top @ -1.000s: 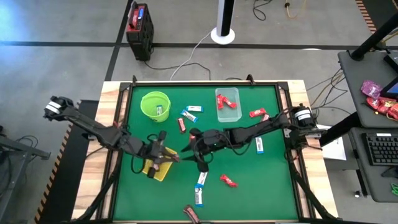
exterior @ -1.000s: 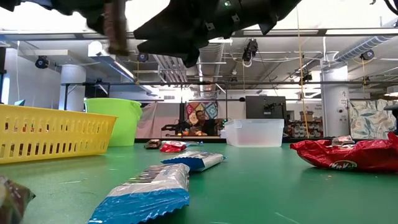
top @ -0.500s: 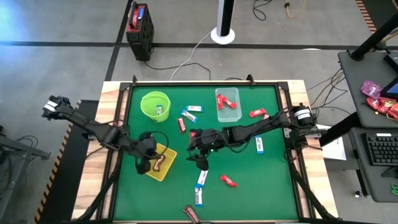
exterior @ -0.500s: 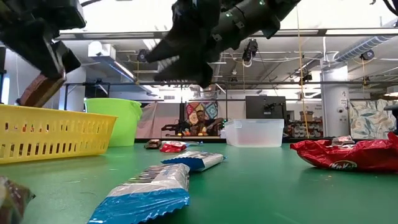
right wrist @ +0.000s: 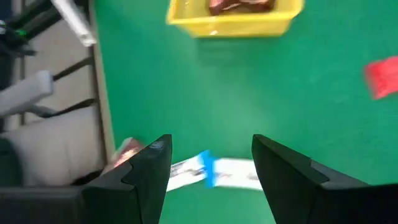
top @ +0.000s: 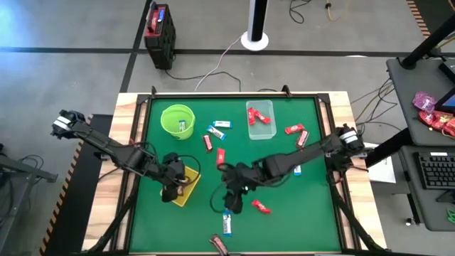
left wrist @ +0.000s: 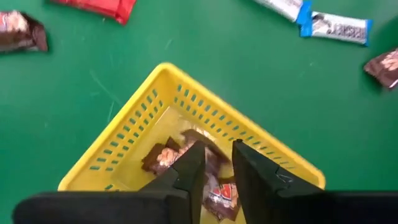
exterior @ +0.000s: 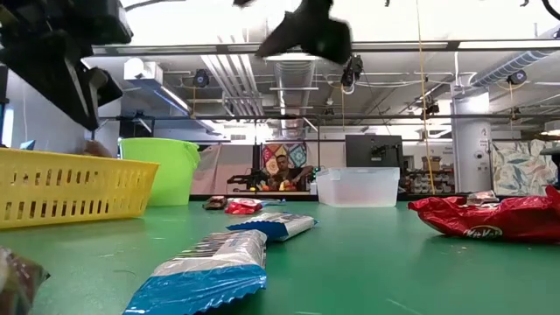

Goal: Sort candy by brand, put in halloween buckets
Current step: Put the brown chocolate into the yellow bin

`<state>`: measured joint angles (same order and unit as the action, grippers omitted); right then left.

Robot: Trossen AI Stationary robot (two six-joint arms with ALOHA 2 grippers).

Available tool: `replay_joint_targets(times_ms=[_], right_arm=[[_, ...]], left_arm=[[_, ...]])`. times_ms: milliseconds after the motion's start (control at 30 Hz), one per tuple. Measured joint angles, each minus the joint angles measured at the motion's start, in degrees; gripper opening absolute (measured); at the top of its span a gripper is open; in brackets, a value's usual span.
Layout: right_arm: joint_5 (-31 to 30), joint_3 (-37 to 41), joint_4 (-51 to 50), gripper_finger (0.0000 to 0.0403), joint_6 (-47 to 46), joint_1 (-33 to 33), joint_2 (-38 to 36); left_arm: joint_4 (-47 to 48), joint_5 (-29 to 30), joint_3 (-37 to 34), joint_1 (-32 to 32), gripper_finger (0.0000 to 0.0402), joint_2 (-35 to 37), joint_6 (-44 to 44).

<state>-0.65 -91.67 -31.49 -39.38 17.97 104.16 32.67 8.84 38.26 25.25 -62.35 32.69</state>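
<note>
My left gripper hangs just above the yellow basket, its fingers open by a narrow gap. Brown candy bars lie on the basket floor beneath it. My right gripper is half open, pointing down over two blue-and-white bars lying end to end on the green mat. One of them shows in the high view. The lime-green bucket holds a bar. The clear tub holds red ones.
Loose candy lies on the mat: blue-and-white bars and a brown one near the bucket, red ones, a blue one, and a brown one at the near edge. A raised frame rims the table.
My left gripper swung from beside the basket toward the table's left, over the basket, and sank toward it; the brown bar it carried now lies inside. My right gripper moved toward the near edge and came over the blue-and-white bars.
</note>
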Motion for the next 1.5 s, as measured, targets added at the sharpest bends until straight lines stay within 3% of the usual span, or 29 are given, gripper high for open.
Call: replay_joint_targets(times_ms=[233, 400, 600, 800, 1000, 1167, 1500], right_arm=[[-4.9, -0.7, 1.8, 0.0214, -11.2, 7.1, 1.4], [-5.9, -5.0, 3.6, 0.0214, -15.2, 9.3, 8.0], [-5.0, -21.7, -7.7, 0.0214, -15.5, 10.0, 20.3], [-3.4, -43.0, -23.5, 0.0214, -18.3, 10.7, 32.4], [3.0, -38.2, -11.6, 0.0214, -20.6, 11.5, 33.0], [0.5, -38.1, -11.6, 0.0214, -15.6, 12.7, 33.2], [-3.9, -36.2, -10.1, 0.0214, -5.5, 13.8, 33.6]], left_arm=[[0.1, 2.7, 3.4, 0.3, 0.0092, 0.3, -3.5], [0.3, 4.2, 8.0, 1.2, 0.0093, 0.7, -5.7], [0.7, 5.4, 13.4, 6.1, 0.0093, 1.2, -9.0], [4.8, 15.4, 17.6, 13.8, 0.0094, 2.5, -10.0], [6.8, 24.1, 19.2, 20.6, 0.0094, 5.5, -9.8], [7.0, 26.8, 19.1, 22.7, 0.0094, 7.7, -9.8], [7.4, 26.8, 19.0, 22.7, 0.0094, 7.3, -9.8]])
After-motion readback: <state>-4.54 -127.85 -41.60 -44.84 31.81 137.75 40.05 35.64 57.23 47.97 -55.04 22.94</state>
